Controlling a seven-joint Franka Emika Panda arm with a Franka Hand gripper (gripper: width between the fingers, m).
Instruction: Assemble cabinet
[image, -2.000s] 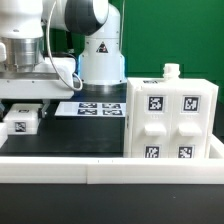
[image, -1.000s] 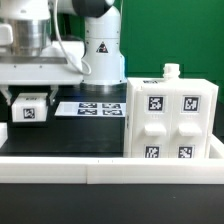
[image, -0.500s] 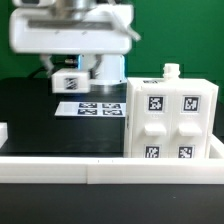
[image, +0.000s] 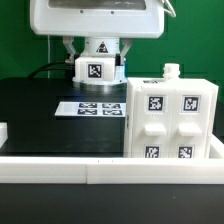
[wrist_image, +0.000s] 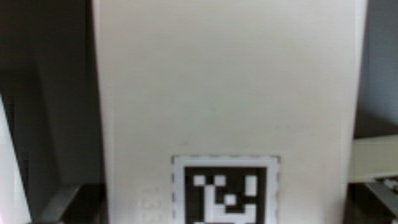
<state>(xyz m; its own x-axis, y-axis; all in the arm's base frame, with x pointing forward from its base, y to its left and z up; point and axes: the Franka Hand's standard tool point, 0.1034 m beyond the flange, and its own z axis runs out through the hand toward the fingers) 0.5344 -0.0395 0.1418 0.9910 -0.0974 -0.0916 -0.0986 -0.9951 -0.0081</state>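
The cabinet (image: 170, 115), a large white box with four raised tagged panels on its front, stands at the exterior view's right. A small white knob-like part (image: 171, 71) sticks up from its top. My gripper (image: 97, 60) hangs from the top of the view, shut on a small white tagged block (image: 96, 70), and holds it in the air just left of the cabinet's top. In the wrist view the block (wrist_image: 222, 100) fills most of the frame, with its tag (wrist_image: 228, 190) showing; the fingertips show at the bottom left and right there.
The marker board (image: 88, 107) lies flat on the black table below the held block. A white wall (image: 100, 172) runs along the front edge. A white part (image: 3, 131) shows at the far left edge.
My gripper has lifted the small tagged block from the table at the left and carried it up and to the right, to beside the cabinet's top.
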